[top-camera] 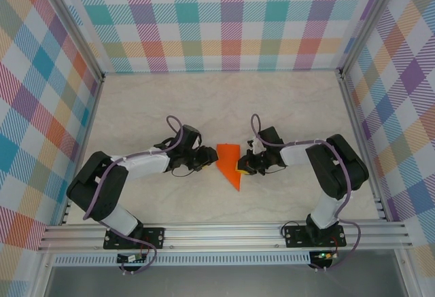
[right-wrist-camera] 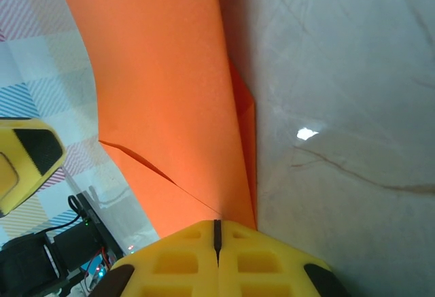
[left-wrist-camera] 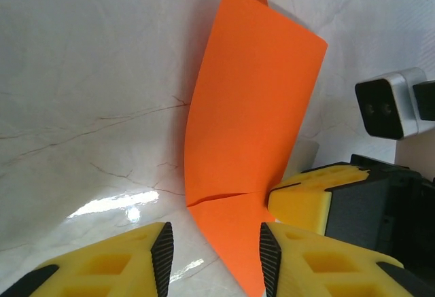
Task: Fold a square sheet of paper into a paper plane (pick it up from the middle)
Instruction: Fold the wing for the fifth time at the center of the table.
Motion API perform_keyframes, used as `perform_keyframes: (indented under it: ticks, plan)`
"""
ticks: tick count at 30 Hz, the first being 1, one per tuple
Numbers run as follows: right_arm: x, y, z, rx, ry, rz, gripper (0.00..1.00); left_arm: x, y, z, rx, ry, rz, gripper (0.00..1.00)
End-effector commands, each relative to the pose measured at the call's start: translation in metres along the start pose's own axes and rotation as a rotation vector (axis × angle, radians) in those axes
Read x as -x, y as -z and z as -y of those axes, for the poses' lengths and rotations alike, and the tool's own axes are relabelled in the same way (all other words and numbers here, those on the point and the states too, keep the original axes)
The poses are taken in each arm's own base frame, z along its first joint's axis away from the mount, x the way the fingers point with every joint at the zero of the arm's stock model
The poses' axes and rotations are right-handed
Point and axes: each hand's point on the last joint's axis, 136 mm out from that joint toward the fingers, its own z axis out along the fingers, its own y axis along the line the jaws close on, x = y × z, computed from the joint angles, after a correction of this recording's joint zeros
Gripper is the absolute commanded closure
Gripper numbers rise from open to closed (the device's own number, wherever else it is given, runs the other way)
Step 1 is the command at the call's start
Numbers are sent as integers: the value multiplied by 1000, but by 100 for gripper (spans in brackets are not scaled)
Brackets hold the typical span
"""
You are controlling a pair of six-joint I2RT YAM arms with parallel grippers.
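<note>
The orange sheet of paper (top-camera: 228, 164) is folded into a tapering wedge. It lies at mid-table between the two grippers, with its point toward the near edge. My right gripper (top-camera: 245, 166) is at its right edge. In the right wrist view the yellow jaws (right-wrist-camera: 217, 232) are shut on the paper (right-wrist-camera: 163, 100), which rises from them with a slanted crease. My left gripper (top-camera: 209, 160) is at the left edge. In the left wrist view it (left-wrist-camera: 216, 259) stands open, and the paper's narrow end (left-wrist-camera: 251, 120) runs down between its fingers. The right fingers (left-wrist-camera: 306, 198) press the paper's right edge.
The pale marbled tabletop (top-camera: 170, 107) is ringed by checked walls (top-camera: 224, 18) on three sides. An aluminium rail (top-camera: 224, 232) runs along the near edge where both arm bases are bolted. The right wrist's camera (left-wrist-camera: 391, 107) shows close behind the paper.
</note>
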Motion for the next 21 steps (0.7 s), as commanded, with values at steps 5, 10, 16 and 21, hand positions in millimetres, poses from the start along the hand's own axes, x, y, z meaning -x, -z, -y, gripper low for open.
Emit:
perform_keyframes:
  ticks: [5, 10, 16, 21]
  plan:
    - [-5, -1, 21, -15, -41, -5, 95, -3, -17, 11, -16, 15, -29, 58]
    - [-7, 0, 26, -16, -52, 0, 95, -5, -25, 12, -27, 28, -35, 58]
    - [-7, -1, 32, -22, -70, 6, 94, -6, -34, 20, -59, 27, -54, 62]
    - [-5, 0, 32, -20, -75, 11, 94, -8, -37, 29, -88, 15, -71, 70]
